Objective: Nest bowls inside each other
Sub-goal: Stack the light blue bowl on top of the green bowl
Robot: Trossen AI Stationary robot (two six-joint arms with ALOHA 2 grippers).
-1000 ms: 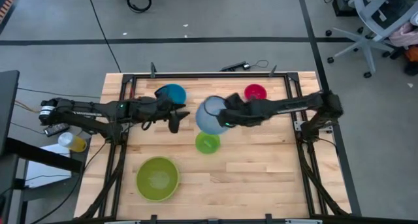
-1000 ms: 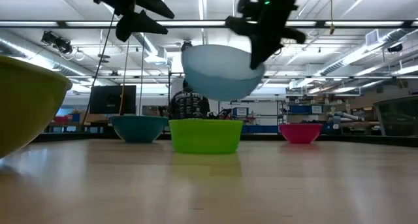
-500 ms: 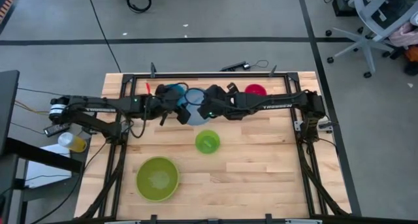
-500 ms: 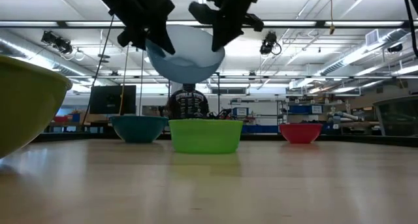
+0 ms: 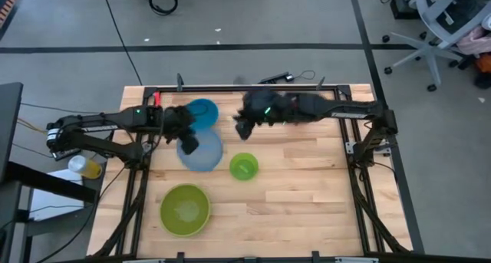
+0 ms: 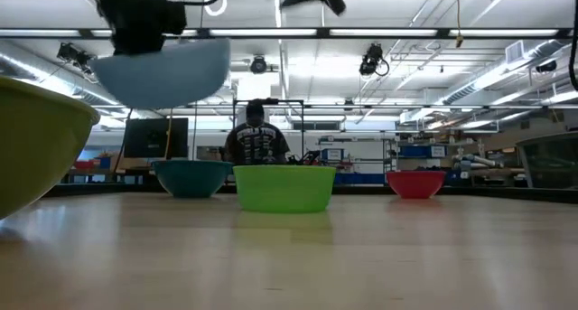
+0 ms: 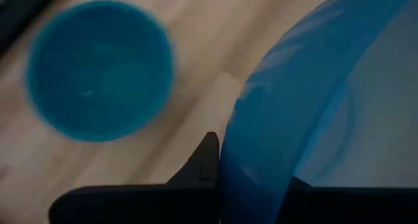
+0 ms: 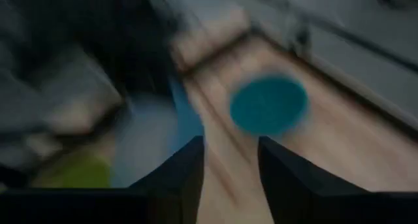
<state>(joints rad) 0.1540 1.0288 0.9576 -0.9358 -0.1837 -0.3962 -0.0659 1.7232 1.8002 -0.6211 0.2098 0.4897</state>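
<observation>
My left gripper is shut on the large light blue bowl, which hangs above the table's left middle and shows high up in the low view. The medium blue bowl stands behind it at the far edge. On the table's middle sits the small green bowl. The large yellow-green bowl is near the front. The magenta-red bowl stands at the far right; my right arm covers it in the high view. My right gripper hangs open, high over the far middle. My left gripper holds the light blue bowl by its rim, on the bowl's far-left side. One finger is outside the wall; the other is inside, dimly seen through it. The fingers slant down from above. The bowl hangs clear of the table, mouth up, slightly tilted.
A black metal frame runs round the wooden table. A person stands beyond the far edge. A yellow object lies off the table's left side. There is bare wood on the near right.
My right gripper has brought the light blue bowl toward the left one, opened and let go, then risen. My left gripper has shut on the bowl's rim, tipped downward and carried the bowl toward the table's left and near side.
</observation>
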